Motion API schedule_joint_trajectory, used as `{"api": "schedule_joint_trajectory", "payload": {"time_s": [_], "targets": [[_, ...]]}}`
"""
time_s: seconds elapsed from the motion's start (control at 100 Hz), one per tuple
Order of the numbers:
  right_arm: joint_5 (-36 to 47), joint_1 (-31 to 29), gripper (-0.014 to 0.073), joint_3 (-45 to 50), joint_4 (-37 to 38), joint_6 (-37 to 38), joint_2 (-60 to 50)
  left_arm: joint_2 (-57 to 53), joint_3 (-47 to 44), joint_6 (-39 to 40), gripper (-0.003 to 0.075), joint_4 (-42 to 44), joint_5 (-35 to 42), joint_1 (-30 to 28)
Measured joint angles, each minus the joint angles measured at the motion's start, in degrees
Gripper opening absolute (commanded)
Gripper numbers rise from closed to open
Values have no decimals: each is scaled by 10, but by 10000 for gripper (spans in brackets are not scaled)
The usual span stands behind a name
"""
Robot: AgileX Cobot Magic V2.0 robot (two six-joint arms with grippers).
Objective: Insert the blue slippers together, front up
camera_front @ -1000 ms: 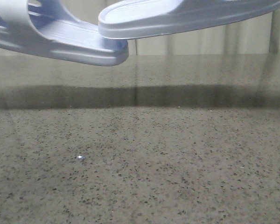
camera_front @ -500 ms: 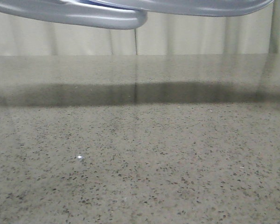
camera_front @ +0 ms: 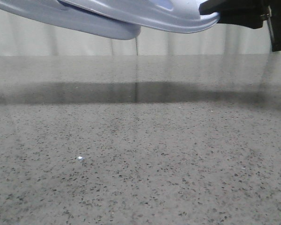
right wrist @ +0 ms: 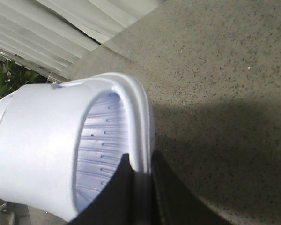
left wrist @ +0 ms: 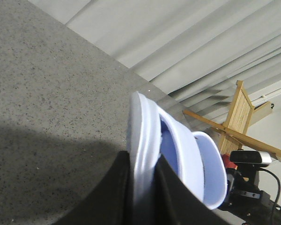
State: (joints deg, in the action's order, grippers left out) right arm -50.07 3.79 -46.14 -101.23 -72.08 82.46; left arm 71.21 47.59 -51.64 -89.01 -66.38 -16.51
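Note:
Two pale lavender-blue slippers hang high over the table at the top of the front view. The left slipper (camera_front: pixel 61 18) points right, and the right slipper (camera_front: pixel 145 14) overlaps it from above and in front. My left gripper (left wrist: pixel 143 161) is shut on the sole edge of the left slipper (left wrist: pixel 143 126), with the right slipper (left wrist: pixel 210 173) just beyond it. My right gripper (right wrist: pixel 141 164) is shut on the toe-end rim of the right slipper (right wrist: pixel 138 112), whose wide strap (right wrist: pixel 37 150) and ribbed footbed show. The right gripper's black body (camera_front: pixel 243 11) shows at the top right.
The speckled grey table (camera_front: pixel 140 159) lies far below the slippers. A pale curtain (camera_front: pixel 178 44) hangs behind it. A wooden frame (left wrist: pixel 239 117) stands beyond the table's far edge. A green plant (right wrist: pixel 9 77) is off to one side.
Both slippers rose towards the top of the front view. The right slipper slid left over the left one, and the right gripper's black body came into view at the top right.

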Motion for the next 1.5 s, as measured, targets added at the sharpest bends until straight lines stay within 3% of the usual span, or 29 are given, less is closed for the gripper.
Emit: {"api": "schedule_joint_trajectory", "payload": {"time_s": [0.6,0.67,0.77,0.91,1.22,1.5], "targets": [[23,70,-105,-76,-20,-27,87,0,0,-8,15,-22,37,32],[24,70,-71,-78,-20,-28,87,0,0,-9,15,-22,39,32],[24,69,53,-79,-14,-28,88,0,0,-10,15,-22,39,32],[-7,50,187,-80,10,-28,88,0,0,-11,15,-8,30,24],[-147,-42,188,-83,55,-17,88,0,0,-11,15,54,3,-2],[-164,-127,188,-83,104,13,88,11,-2,-17,15,67,32,-2]]}}
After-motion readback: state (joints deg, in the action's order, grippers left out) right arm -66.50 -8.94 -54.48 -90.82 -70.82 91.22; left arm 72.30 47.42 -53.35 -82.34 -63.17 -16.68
